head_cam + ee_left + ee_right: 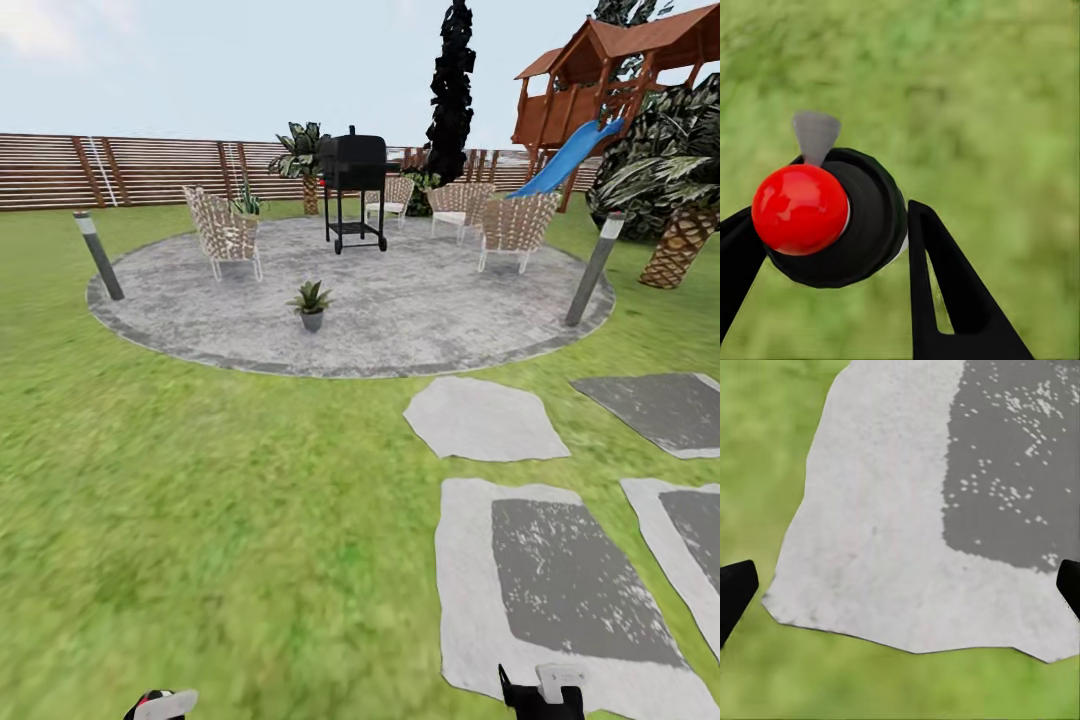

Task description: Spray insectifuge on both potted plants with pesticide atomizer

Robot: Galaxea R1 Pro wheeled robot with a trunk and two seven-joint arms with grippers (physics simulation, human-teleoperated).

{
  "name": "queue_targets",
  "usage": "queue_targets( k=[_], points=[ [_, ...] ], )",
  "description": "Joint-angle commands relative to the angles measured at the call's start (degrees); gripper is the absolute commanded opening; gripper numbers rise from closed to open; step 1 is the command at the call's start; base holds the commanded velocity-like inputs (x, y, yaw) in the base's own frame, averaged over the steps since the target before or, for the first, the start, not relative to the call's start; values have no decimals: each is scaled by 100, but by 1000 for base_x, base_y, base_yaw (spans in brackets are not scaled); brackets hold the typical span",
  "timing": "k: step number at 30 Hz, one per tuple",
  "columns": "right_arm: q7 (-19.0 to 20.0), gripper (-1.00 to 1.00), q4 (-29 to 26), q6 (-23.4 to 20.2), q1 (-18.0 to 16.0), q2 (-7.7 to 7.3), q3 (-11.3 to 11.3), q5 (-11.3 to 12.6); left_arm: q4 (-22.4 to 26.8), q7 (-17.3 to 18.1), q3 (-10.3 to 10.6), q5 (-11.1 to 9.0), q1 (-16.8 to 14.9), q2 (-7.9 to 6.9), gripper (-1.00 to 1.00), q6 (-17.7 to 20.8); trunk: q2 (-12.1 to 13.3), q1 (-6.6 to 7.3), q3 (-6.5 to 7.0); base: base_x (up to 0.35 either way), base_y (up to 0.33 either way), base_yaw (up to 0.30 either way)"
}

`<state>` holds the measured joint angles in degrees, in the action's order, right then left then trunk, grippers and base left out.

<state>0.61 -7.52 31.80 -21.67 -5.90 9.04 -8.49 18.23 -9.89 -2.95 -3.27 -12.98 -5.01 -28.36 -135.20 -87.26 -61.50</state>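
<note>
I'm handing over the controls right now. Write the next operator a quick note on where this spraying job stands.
Left hand: shut on the pesticide atomizer, red tip facing the wrist camera, over grass.
Right hand: open, holding nothing, above a paving slab.
One potted plant stands on the round paved patio, well ahead; a second pot seems to sit behind the left chair.
Done: atomizer picked up.
Left: drive closer, spray both plants.
</note>
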Motion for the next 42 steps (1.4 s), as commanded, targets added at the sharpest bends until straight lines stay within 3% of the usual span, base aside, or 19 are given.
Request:
queue_targets(
  k=[1, 42],
  points=[
    [7, 100, 5, 19, -3, 1, 48, -56, -4, 5, 5, -33, -3, 0, -100, -20, -2, -2, -5, 337, 80, 0],
    [3, 100, 3, 19, -3, 1, 48, -56, -4, 5, 6, -33, -3, 0, -100, -20, -2, -2, -5, 336, 117, 0]
  ],
)
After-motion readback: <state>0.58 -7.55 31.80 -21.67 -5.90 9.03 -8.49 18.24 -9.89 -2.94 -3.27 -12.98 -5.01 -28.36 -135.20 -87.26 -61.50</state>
